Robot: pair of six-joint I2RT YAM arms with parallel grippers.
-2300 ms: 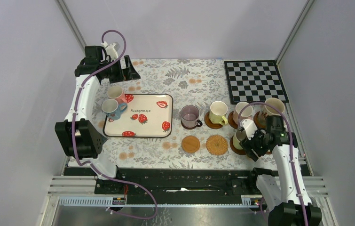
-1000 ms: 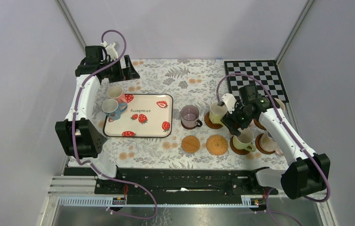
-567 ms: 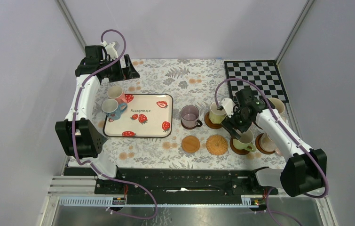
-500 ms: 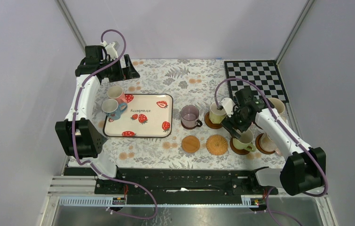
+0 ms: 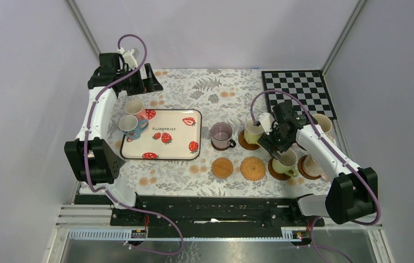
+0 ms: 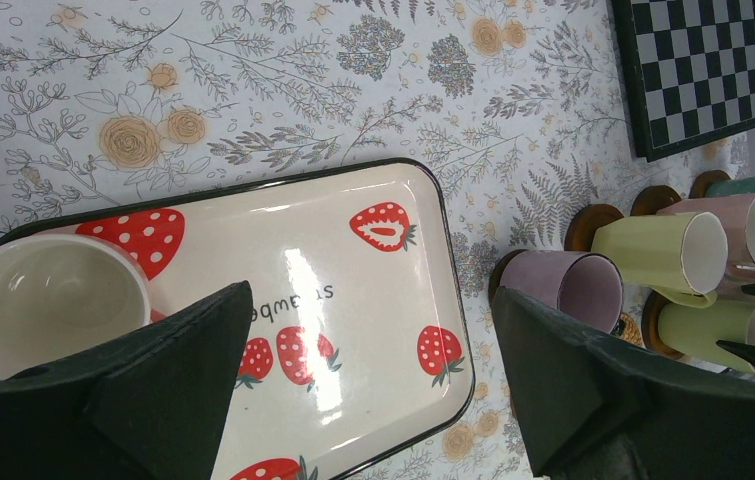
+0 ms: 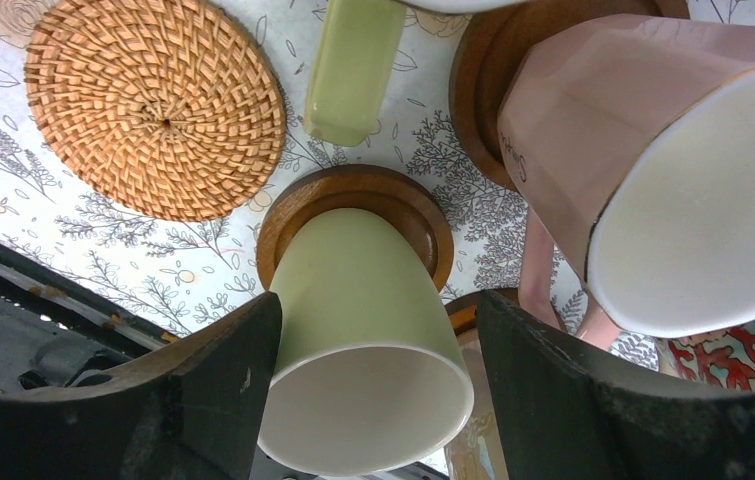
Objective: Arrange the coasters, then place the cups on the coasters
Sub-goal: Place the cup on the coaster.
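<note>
The flowered tablecloth point(image 5: 215, 93) fills the middle of the overhead view. The left arm point(image 5: 92, 118) runs up the left side, and the left gripper point(image 5: 151, 83) hangs at the upper left. In its wrist view, its dark fingers point(image 6: 153, 390) stand spread as wide as they go, holding nothing, with the strawberry tray point(image 5: 163, 118) below them. The right arm point(image 5: 322, 150) bends in from the lower right, putting the right gripper point(image 5: 277, 145) right of centre. Its fingers point(image 7: 213, 400) stand apart on either side of the green cup point(image 7: 353, 330). A sliver of gap shows at the right finger, and on the left I cannot tell whether finger and cup touch. The checkerboard mat point(image 5: 298, 94) lies in the upper right corner

At the tray's left edge stand the pink cup point(image 5: 135, 108) and, just below it, the blue-handled cup point(image 5: 129, 126). At centre the purple cup point(image 5: 221, 133) sits on a dark coaster, and the pale yellow cup point(image 5: 254, 130) sits on another just to its right. The faceted pink cup point(image 7: 593, 130) also stands on a coaster, upper right in the right wrist view. A cream cup point(image 5: 321, 123) stands near the right edge of the cloth

The green cup rests on a dark wooden coaster point(image 7: 353, 195). Left of it, in the lower middle, the woven coaster point(image 5: 253, 168) and the plain wooden coaster point(image 5: 222, 167) lie side by side with no cup on either
</note>
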